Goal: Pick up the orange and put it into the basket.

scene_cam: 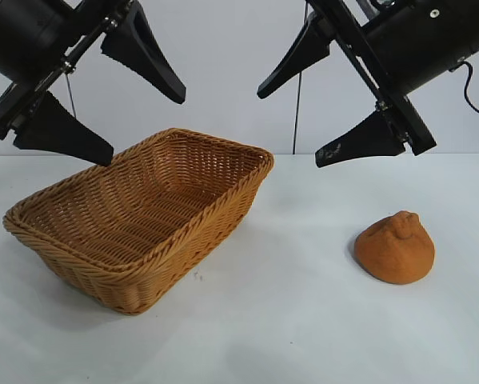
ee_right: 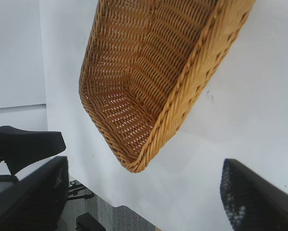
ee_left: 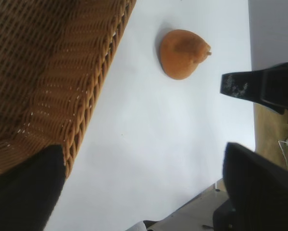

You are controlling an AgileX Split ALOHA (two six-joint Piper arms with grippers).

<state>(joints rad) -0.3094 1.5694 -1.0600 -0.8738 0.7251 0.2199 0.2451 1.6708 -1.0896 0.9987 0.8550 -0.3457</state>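
White bench (scene_cam: 303,336) is carrying the wicker basket (scene_cam: 143,216) at left, sitting empty. Left gripper (scene_cam: 107,104) is hanging above it, jaws released; right gripper (scene_cam: 323,112) is hovering opposite, jaws released too. The orange (scene_cam: 395,248) is lying on the bench, well apart from the basket.

The orange (ee_left: 183,54) lies on the table (ee_left: 148,134) beside the basket (ee_left: 52,82).

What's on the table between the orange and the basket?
Nothing: between the orange and the basket there is only bare white table. The exterior view shows it, and the left wrist view too. Both grippers hang open above.
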